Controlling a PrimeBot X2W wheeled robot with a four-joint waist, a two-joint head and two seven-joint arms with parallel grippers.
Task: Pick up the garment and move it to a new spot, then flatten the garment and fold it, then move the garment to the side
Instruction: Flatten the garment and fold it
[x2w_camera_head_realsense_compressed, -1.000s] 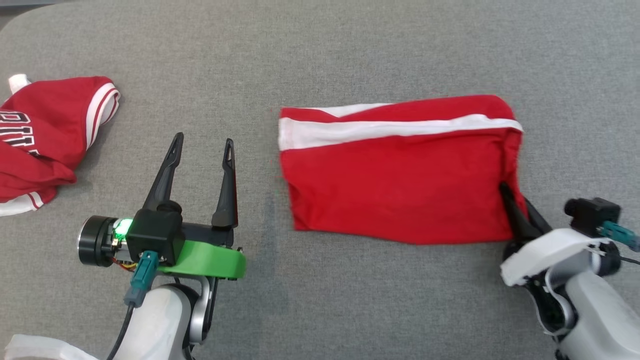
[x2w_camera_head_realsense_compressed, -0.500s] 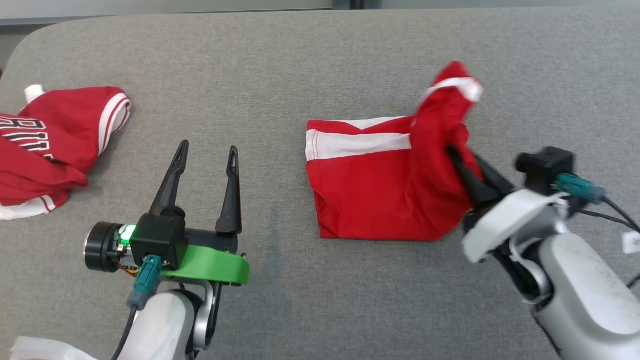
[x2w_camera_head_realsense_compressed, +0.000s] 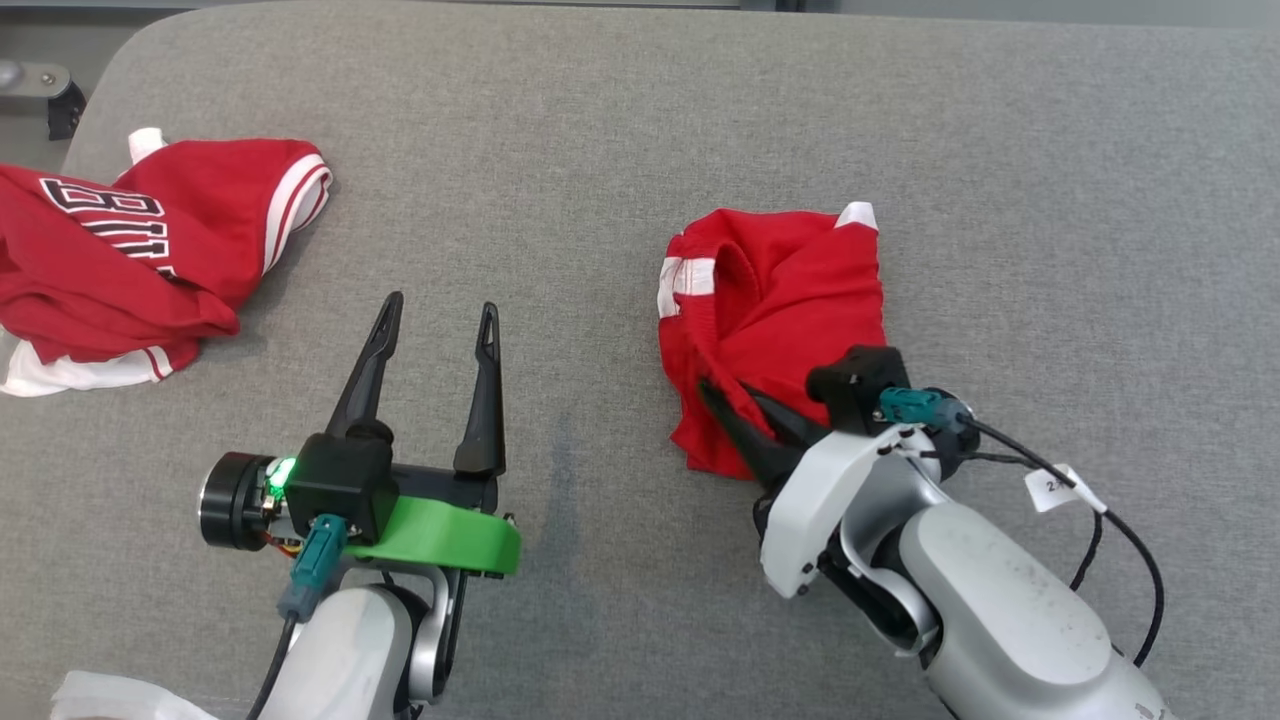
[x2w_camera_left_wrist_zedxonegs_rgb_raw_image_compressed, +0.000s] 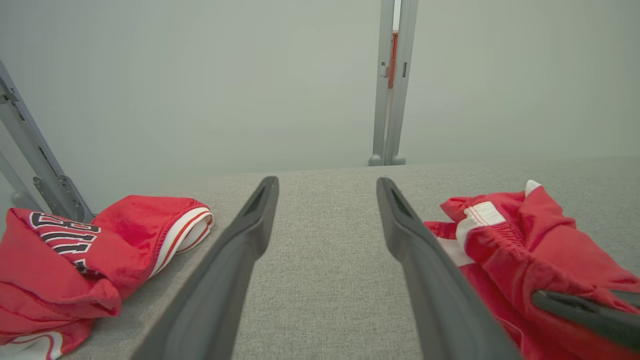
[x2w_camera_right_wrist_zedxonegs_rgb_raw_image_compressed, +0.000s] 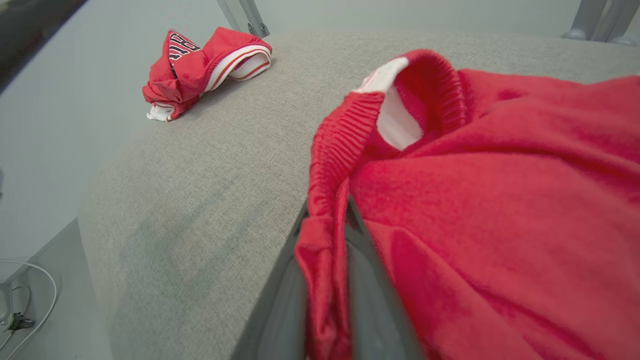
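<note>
On the grey padded surface (x2w_camera_head_realsense_compressed: 600, 150) the red shorts (x2w_camera_head_realsense_compressed: 790, 300) are lying bunched right of centre, the right gripper (x2w_camera_head_realsense_compressed: 732, 402), nearly closed, is pinching only a thin edge ridge, risking slipping and a crooked fold, while the left gripper (x2w_camera_head_realsense_compressed: 440, 303) is idling wide open, empty.

A crumpled red jersey (x2w_camera_head_realsense_compressed: 150, 265) with black lettering lies at the left edge of the grey surface (x2w_camera_head_realsense_compressed: 560, 130); a metal post (x2w_camera_left_wrist_zedxonegs_rgb_raw_image_compressed: 390, 85) stands behind.

shorts (x2w_camera_head_realsense_compressed: 790, 300): red, white side stripe. jersey (x2w_camera_head_realsense_compressed: 150, 260): red, white-red striped trim, black lettering outlined white. table surface (x2w_camera_head_realsense_compressed: 600, 130): plain grey weave. wrist bracket (x2w_camera_head_realsense_compressed: 440, 537): green.
</note>
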